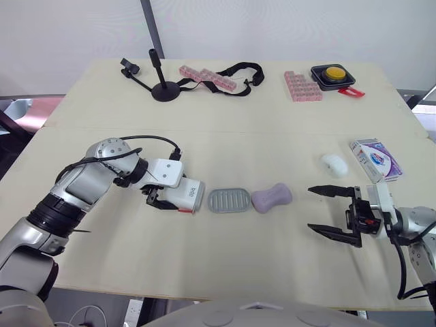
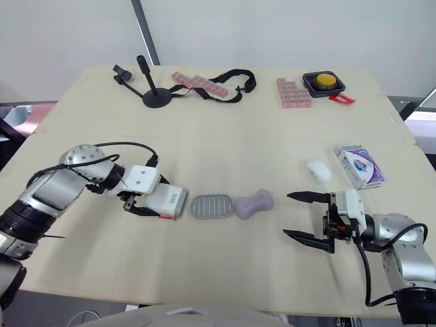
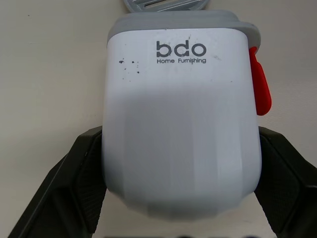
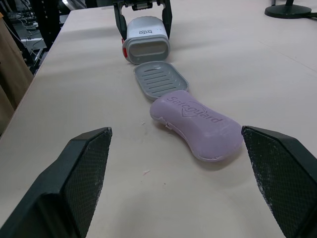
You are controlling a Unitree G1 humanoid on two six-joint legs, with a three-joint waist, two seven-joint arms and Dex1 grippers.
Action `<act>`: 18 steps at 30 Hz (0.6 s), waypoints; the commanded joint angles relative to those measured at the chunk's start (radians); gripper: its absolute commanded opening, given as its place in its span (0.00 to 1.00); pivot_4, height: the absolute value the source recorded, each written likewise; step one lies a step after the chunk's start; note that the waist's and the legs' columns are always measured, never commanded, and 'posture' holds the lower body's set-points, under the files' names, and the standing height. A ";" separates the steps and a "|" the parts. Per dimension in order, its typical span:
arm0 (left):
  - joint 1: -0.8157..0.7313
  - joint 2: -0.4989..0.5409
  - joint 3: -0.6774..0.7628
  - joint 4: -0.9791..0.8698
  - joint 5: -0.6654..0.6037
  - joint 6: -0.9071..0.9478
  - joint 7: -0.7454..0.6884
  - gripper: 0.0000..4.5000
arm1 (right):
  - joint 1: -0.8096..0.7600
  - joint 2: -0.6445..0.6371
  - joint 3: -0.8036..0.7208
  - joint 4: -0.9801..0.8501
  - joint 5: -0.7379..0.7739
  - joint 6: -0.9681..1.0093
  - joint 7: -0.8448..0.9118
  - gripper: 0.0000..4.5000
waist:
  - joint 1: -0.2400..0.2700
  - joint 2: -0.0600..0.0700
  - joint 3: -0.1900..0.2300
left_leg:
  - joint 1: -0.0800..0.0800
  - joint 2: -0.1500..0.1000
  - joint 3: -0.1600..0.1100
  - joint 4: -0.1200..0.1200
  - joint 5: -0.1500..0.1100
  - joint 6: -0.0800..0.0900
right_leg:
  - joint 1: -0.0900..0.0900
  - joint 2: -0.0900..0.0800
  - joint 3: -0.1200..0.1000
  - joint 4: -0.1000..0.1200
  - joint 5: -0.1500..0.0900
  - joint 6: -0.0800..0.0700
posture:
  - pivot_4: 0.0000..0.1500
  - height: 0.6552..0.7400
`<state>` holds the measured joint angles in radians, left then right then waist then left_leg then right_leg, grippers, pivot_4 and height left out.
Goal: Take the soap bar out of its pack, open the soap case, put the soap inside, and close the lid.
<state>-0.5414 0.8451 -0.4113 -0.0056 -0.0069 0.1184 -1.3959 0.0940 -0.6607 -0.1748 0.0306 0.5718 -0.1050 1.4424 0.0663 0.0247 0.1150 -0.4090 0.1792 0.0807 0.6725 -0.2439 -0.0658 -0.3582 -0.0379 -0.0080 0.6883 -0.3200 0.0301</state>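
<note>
Beige table (image 1: 225, 143): left end effector (image 3: 181, 148) clamps soap case (image 1: 185, 195); right end effector (image 1: 310, 208) released.

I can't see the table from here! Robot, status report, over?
Left gripper shut on case. Right gripper open, empty. Soap unpacked, on table beside gray tray, not in case yet. Nothing in the way, over.

Pale beige table (image 1: 225, 272), seam running across upper-middle of frame.
Upper left: black stand (image 1: 163, 92), pink block strip (image 1: 208, 78), black strap (image 1: 240, 69).
Upper right: pink block slab (image 1: 302, 86), yellow button box (image 1: 333, 74), red tab (image 1: 351, 91).
Right edge: soap pack (image 1: 376, 159), white oval lump (image 1: 334, 164) just beside it.
Centre, in a row: white soap case (image 1: 182, 193), grey ridged tray (image 1: 229, 200), purple soap bar (image 1: 271, 197); tray touching soap.
</note>
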 commanded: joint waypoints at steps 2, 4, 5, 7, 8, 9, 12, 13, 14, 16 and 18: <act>0.000 -0.009 0.022 0.041 0.017 -0.044 0.020 0.77 | 0.009 -0.006 -0.024 -0.017 0.029 -0.003 0.020 0.99 | 0.000 0.000 0.000 | 0.000 0.000 0.000 0.000 0.000 0.000 | 0.000 0.000 0.000 0.000 0.000 0.000 | 1.00 0.93; -0.003 -0.012 0.022 0.050 0.022 -0.055 0.021 0.77 | 0.026 -0.001 -0.024 -0.018 0.029 -0.019 0.033 0.99 | 0.002 0.000 0.000 | 0.000 0.000 0.000 0.000 0.000 0.000 | 0.000 0.000 0.000 0.000 0.000 0.000 | 1.00 0.93; -0.005 -0.013 0.022 0.053 0.021 -0.058 0.021 0.77 | 0.037 0.001 -0.022 -0.015 0.025 -0.031 0.042 0.99 | 0.003 0.000 0.000 | 0.000 0.000 0.000 0.000 0.000 0.000 | 0.000 -0.001 0.000 0.000 0.000 0.000 | 1.00 0.93; -0.008 -0.019 0.025 0.057 0.016 -0.059 0.020 0.77 | 0.056 0.009 -0.019 -0.008 0.018 -0.054 0.054 0.99 | 0.003 0.000 0.000 | 0.000 -0.001 0.000 0.000 0.000 0.001 | 0.000 -0.001 -0.001 0.000 0.000 0.000 | 1.00 0.93; -0.007 -0.021 0.026 0.056 0.012 -0.058 0.019 0.77 | 0.064 0.014 -0.017 -0.006 0.014 -0.070 0.060 0.99 | 0.002 0.000 0.000 | 0.000 -0.001 0.000 0.000 0.000 0.001 | 0.000 -0.001 -0.001 0.000 0.000 0.000 | 1.00 0.93; -0.006 -0.022 0.028 0.056 0.010 -0.057 0.018 0.77 | 0.069 0.018 -0.016 -0.003 0.011 -0.082 0.064 0.99 | 0.002 0.000 0.000 | 0.000 -0.001 0.000 0.000 0.000 0.001 | 0.000 -0.001 -0.001 0.000 0.000 0.000 | 1.00 0.93; -0.005 -0.025 0.029 0.063 0.011 -0.059 0.018 0.77 | 0.073 0.029 -0.013 0.000 0.007 -0.106 0.065 0.99 | -0.001 0.000 0.000 | 0.000 -0.001 0.000 0.000 0.000 0.002 | 0.000 -0.001 -0.001 0.000 0.000 0.000 | 1.00 0.93; -0.004 -0.025 0.029 0.066 0.011 -0.059 0.017 0.77 | 0.073 0.032 -0.011 0.000 0.005 -0.112 0.064 0.99 | -0.002 0.000 0.000 | 0.000 -0.001 0.000 0.000 0.000 0.002 | 0.000 -0.001 -0.001 0.000 0.000 0.000 | 1.00 0.93; -0.003 -0.025 0.030 0.067 0.012 -0.059 0.016 0.77 | 0.074 0.033 -0.009 0.001 0.004 -0.116 0.064 0.99 | -0.003 0.001 0.000 | 0.000 -0.001 0.000 0.000 0.001 0.002 | 0.000 -0.001 -0.001 0.001 0.000 0.000 | 1.00 0.93; -0.001 -0.025 0.033 0.070 0.006 -0.056 0.013 0.88 | 0.071 0.034 -0.004 0.003 0.001 -0.121 0.061 1.00 | -0.003 0.001 0.000 | 0.000 -0.001 0.000 0.000 0.001 0.003 | 0.000 -0.002 -0.001 0.001 0.000 0.000 | 1.00 0.93; -0.003 -0.026 0.037 0.074 0.001 -0.053 0.012 1.00 | 0.065 0.034 -0.001 0.008 0.000 -0.124 0.057 1.00 | -0.006 0.000 0.000 | 0.000 -0.001 0.000 0.000 0.001 0.003 | 0.000 -0.002 -0.001 0.001 0.000 -0.001 | 1.00 0.93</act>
<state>-0.5416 0.8158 -0.4002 0.0686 -0.0048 0.0631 -1.3863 0.1625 -0.6272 -0.1659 0.0366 0.5725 -0.2138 1.4949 0.0606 0.0252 0.1147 -0.4094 0.1785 0.0806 0.6723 -0.2428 -0.0626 -0.3586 -0.0395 -0.0095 0.6889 -0.3206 0.0291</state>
